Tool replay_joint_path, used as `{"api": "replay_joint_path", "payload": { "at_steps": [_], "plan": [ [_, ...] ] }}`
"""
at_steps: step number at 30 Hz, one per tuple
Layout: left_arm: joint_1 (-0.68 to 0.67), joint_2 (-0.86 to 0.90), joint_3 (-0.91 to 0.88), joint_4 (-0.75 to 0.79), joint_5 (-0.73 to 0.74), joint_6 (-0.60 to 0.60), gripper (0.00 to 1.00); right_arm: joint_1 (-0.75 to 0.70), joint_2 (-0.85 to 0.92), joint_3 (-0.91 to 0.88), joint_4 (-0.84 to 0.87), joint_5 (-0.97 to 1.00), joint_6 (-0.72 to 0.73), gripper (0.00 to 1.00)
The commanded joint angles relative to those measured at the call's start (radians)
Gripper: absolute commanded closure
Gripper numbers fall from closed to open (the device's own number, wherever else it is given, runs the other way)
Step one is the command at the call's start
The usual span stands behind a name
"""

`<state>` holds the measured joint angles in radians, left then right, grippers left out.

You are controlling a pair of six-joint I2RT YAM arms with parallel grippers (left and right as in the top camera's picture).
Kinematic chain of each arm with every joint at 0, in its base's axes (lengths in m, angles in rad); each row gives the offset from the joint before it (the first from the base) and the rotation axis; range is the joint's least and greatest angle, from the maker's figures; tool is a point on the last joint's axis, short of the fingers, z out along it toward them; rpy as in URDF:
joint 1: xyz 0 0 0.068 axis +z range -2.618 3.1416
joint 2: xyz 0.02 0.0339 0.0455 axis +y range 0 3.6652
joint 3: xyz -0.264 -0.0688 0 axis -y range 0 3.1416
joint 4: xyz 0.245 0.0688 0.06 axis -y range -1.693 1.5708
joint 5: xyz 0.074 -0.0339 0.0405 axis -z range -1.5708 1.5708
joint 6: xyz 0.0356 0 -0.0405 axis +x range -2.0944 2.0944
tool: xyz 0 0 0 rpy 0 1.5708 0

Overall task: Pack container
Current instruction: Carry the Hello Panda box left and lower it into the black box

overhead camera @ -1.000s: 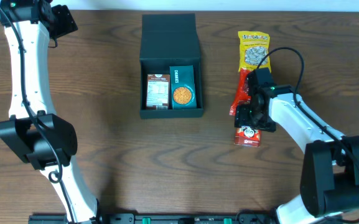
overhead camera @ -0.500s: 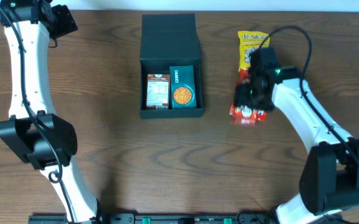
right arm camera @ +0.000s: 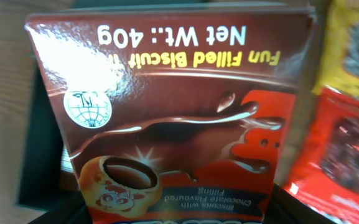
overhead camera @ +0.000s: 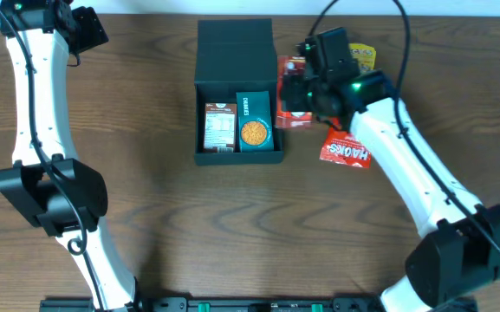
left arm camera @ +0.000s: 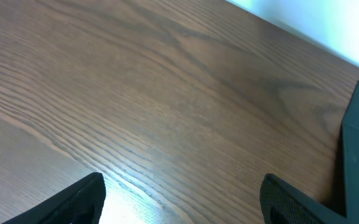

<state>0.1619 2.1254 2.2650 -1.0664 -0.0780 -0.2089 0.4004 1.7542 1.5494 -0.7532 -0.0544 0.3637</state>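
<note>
**Overhead view:** the container (overhead camera: pixel 235 39), lid flap thrown back, lies at the far centre of the table (overhead camera: pixel 146 173). Inside, a brown packet (overhead camera: pixel 220 126) and a teal packet (overhead camera: pixel 254 121) sit side by side and cover most of the visible floor. The right gripper (overhead camera: pixel 296 94) is just beside the container's right wall, clamped on a red-brown biscuit box (overhead camera: pixel 288 69) that is not yet over the opening. A red packet (overhead camera: pixel 347 151) lies on the table near that arm, and a yellow packet (overhead camera: pixel 364 55) is largely covered by it. Judged progress: two items packed, one in transit, two waiting, and the lid to be closed. The left arm (overhead camera: pixel 37 95) reaches to the far left corner, well apart from the work.

**Left wrist view:** the left gripper (left arm camera: pixel 182 202) has its jaws wide apart with only bare wood between them. A corner of the container enters at the right edge.

**Right wrist view:** the biscuit box fills the frame with its print upside down. The fingers are nearly cut off at the lower edge, and the container shows only as a dark strip behind. Whether the box will fit in the remaining room cannot be told.
</note>
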Motion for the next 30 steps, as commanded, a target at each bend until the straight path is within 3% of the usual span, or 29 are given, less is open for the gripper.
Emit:
{"api": "replay_joint_path", "payload": {
  "at_steps": [1, 12, 24, 27, 30],
  "plan": [
    [0.001, 0.014, -0.007, -0.003, 0.001, 0.006, 0.20, 0.037, 0.009, 0.021, 0.027, -0.004, 0.026, 0.39],
    [0.002, 0.014, -0.007, -0.012, 0.000, 0.007, 0.19, 0.115, 0.172, 0.100, 0.020, -0.092, 0.024, 0.38],
    [0.002, 0.014, -0.008, -0.036, 0.000, 0.030, 0.19, 0.141, 0.264, 0.150, -0.074, 0.023, 0.051, 0.37],
    [0.002, 0.014, -0.007, -0.035, 0.000, 0.030, 0.19, 0.142, 0.264, 0.150, -0.074, 0.032, 0.050, 0.28],
    [0.002, 0.014, -0.007, -0.035, 0.000, 0.030, 0.19, 0.142, 0.264, 0.150, -0.074, 0.032, 0.050, 0.05]
  ]
}}
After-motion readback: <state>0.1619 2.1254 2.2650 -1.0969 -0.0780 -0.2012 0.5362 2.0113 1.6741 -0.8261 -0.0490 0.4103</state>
